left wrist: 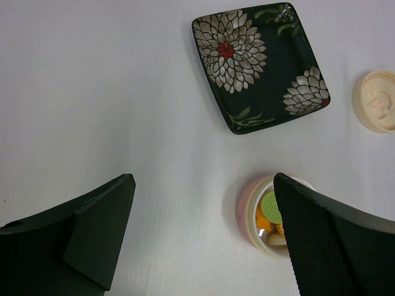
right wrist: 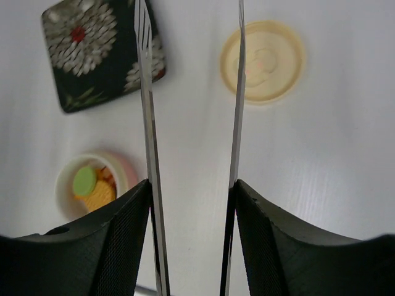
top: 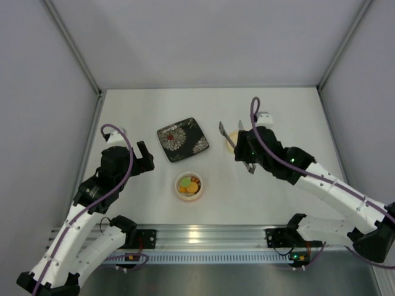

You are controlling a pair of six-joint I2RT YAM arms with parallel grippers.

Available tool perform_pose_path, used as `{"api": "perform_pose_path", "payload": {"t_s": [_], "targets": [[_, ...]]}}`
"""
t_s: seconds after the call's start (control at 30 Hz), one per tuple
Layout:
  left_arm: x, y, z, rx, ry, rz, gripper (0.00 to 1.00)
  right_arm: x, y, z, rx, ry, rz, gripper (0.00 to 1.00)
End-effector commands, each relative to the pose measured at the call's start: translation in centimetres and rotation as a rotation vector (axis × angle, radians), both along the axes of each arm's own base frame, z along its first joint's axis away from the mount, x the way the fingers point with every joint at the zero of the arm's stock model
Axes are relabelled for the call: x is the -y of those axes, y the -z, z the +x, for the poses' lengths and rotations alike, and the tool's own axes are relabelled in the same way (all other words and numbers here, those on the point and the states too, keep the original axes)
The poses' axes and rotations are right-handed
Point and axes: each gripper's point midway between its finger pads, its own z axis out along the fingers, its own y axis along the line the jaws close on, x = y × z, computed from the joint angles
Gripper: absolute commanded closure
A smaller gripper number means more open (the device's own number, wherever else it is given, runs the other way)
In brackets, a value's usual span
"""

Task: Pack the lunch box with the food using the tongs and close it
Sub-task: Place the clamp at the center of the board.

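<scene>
right gripper [right wrist: 191, 186]: holding the tongs [right wrist: 147, 123] by both arms
left gripper [left wrist: 202, 185]: wide open, empty
lunch box [left wrist: 245, 213]: food [left wrist: 270, 206] inside, lid [right wrist: 271, 61] off, lying apart

The small round pink-rimmed lunch box [top: 189, 186] sits on the white table [top: 290, 111] near its front edge, between the two arms, with the small coin-sized food pieces [top: 190, 184] inside it. Behind it and slightly left lies the black square floral plate [top: 182, 139] — and right of that plate, apart from it, the cream disc lid [right wrist: 262, 60]. The slim silvery V-shaped tongs [right wrist: 148, 123] sit between the fingers of the right gripper [right wrist: 191, 191], their two arms reaching out over the stretch between plate and lid.
</scene>
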Motion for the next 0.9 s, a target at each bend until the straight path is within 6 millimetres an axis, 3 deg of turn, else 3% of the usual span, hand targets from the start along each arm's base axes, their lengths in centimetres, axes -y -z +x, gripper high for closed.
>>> {"api": "perform_pose_path", "payload": {"t_s": [0.0, 0.03, 0.17, 0.23, 0.27, 0.47, 0.67, 0.87], "targets": [[0.0, -0.1, 0.0, 0.008, -0.003, -0.003, 0.01, 4.1, -2.3, 4.5, 0.073, 0.162, 0.052, 0.45], [0.1, -0.1, 0.0, 0.008, 0.000, -0.003, 0.01, 4.9, -1.6, 5.1, 0.060, 0.187, 0.057, 0.44], [0.0, -0.1, 0.0, 0.008, -0.003, -0.003, 0.01, 11.2, 0.6, 9.8, 0.047, 0.424, 0.061, 0.43], [0.0, -0.1, 0.0, 0.009, -0.001, -0.004, 0.01, 12.7, 2.4, 10.8, 0.014, 0.465, 0.071, 0.43], [0.0, -0.1, 0.0, 0.009, -0.002, -0.002, 0.01, 14.5, 3.8, 11.7, -0.014, 0.521, 0.062, 0.42], [0.0, -0.1, 0.0, 0.008, 0.000, -0.001, 0.01, 19.0, 8.4, 14.1, -0.083, 0.651, 0.028, 0.41], [0.0, -0.1, 0.0, 0.009, -0.004, -0.001, 0.01, 20.8, 12.8, 15.0, -0.196, 0.667, 0.037, 0.39], [0.0, 0.0, 0.0, 0.007, -0.002, -0.001, 0.01, 20.5, 16.1, 14.3, -0.274, 0.639, 0.015, 0.34]]}}
